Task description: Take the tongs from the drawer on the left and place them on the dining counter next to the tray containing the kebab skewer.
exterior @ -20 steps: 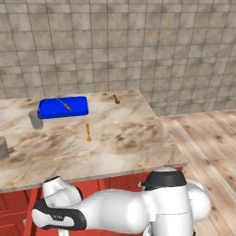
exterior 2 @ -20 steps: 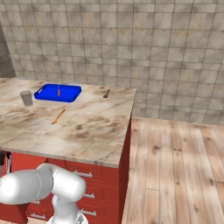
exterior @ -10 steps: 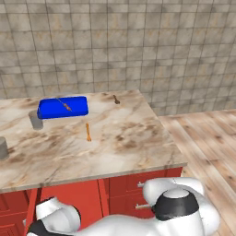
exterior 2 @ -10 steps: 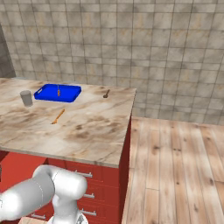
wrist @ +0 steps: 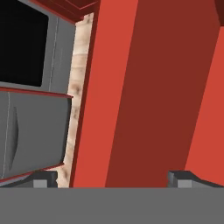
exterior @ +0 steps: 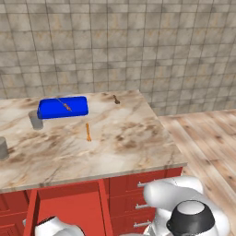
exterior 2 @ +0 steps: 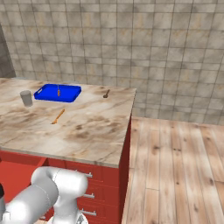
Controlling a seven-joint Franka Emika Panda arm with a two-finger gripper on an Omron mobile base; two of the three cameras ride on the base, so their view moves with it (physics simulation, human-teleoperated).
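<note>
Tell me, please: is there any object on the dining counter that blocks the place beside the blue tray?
Partly. A grey cup stands at one end of the tray, and a small orange utensil lies on the dining counter nearer the robot. The other end looks free.

You are looking down on the dining counter (exterior: 120, 138), a big beige slab with brown veins, and the blue tray (exterior: 63, 107) sits near its far left side with the kebab skewer (exterior: 63, 104) lying in it. A small orange utensil (exterior: 87, 132) lies on the slab in front of the tray, a brown wooden spoon (exterior: 116, 99) rests near the far edge, and a grey cup (exterior: 35, 120) stands just by the tray's left end. Under the slab the red drawer (exterior: 69, 207) stands pulled open at the lower left, and the white arm (exterior: 184, 207) curves along the bottom right.
</note>
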